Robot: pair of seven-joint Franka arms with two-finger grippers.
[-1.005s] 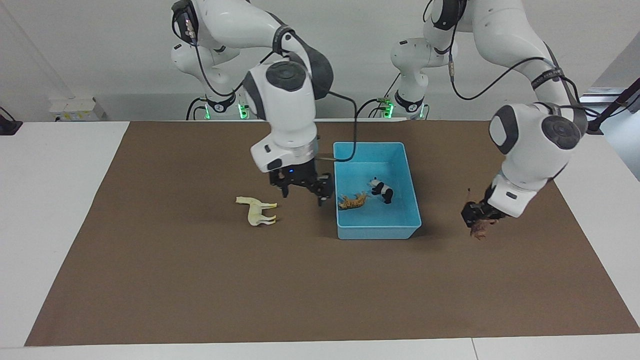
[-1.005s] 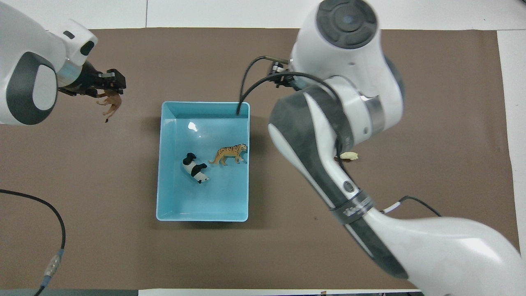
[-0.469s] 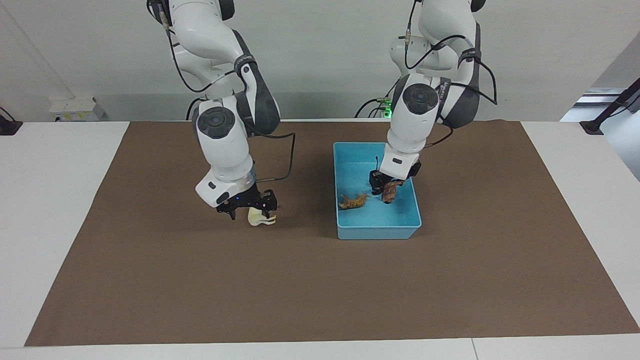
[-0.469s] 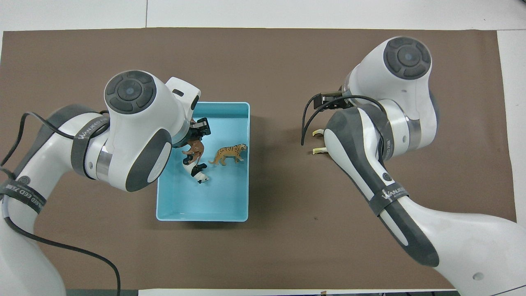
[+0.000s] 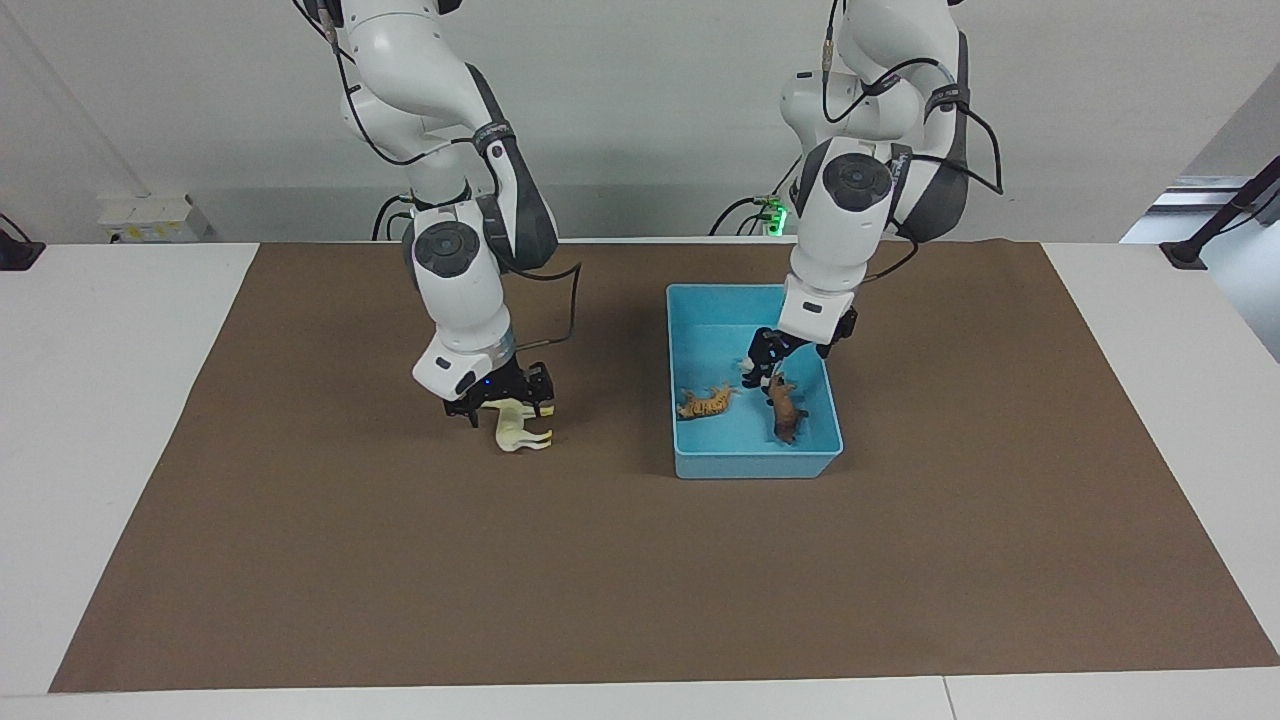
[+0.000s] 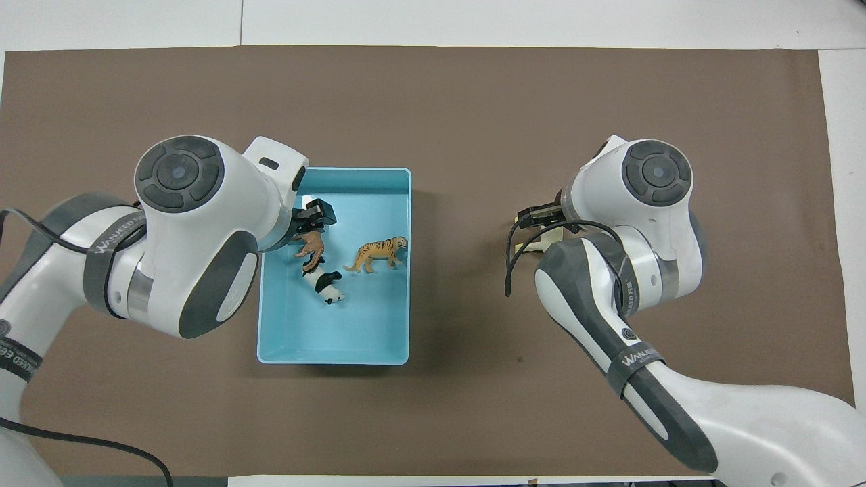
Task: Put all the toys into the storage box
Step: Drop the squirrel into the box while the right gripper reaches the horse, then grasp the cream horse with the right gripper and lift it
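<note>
- While the left end effector [image 5: 765, 358] hung wide over the light blue rectangular plastic storage box [image 5: 756, 466], the brown plastic lion [image 5: 787, 411] lay free beneath it on the box floor, long axis along the box's length
- Orange striped tiger [image 6: 376, 252] lay crosswise there, head toward the right arm's end; black-and-white panda [image 6: 323, 284] lay slantwise beside it
- Right end effector [image 5: 500, 396] sat low and wide over the cream-white horse [image 5: 522, 431], apparently placed for a grasp
- Horse lay sideways on the tabletop [image 5: 640, 560], outside the box, legs pointing toward the box; contact unclear
</note>
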